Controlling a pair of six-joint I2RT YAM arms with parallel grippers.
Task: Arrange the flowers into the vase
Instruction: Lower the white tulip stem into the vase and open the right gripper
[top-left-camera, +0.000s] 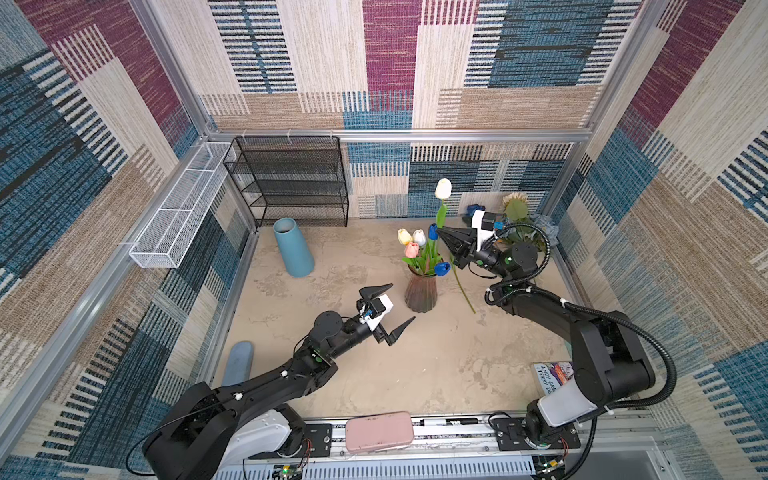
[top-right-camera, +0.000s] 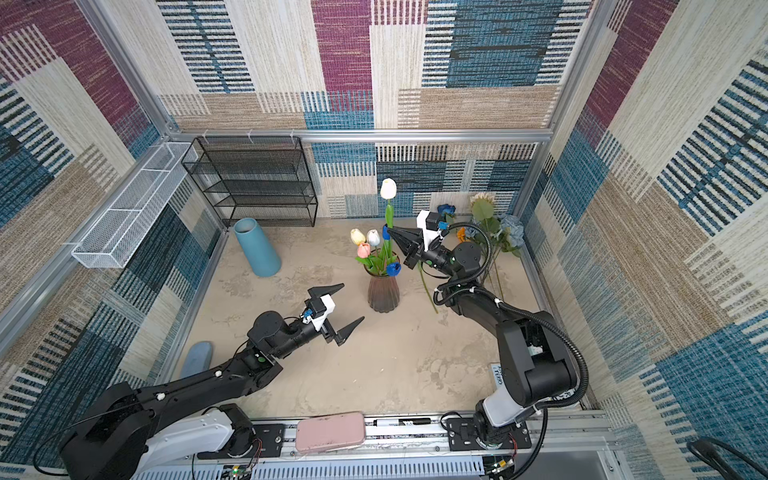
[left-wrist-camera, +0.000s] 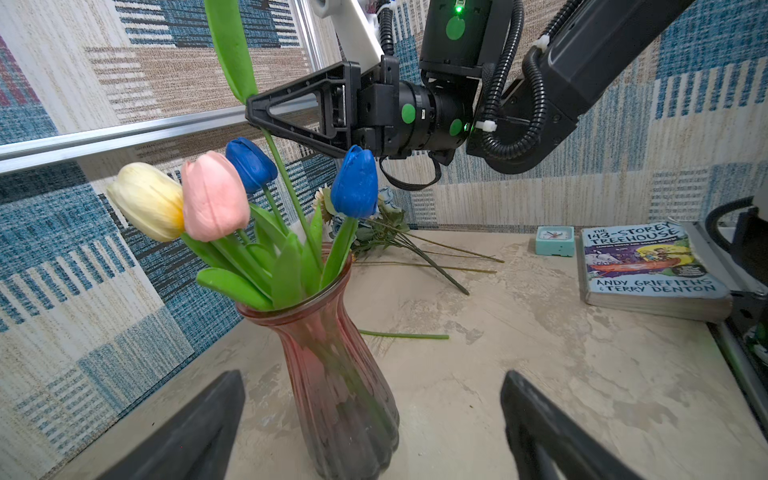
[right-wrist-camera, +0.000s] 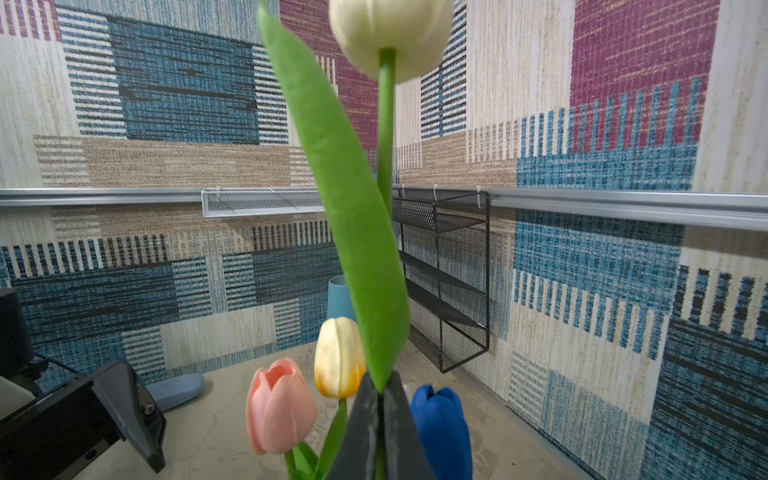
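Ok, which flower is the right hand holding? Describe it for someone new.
Find the reddish glass vase mid-table, full of short tulips. The right hand grips one more flower beside them. It is the white tulip whose bloom stands far higher than the rest.

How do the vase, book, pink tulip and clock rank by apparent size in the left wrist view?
Largest to smallest, as they look:
1. vase
2. book
3. pink tulip
4. clock
The vase and tulip sit nearer the camera, so they look larger than they would at the book's distance.

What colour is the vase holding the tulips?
Pinkish-red glass vase, best seen in the left wrist view.
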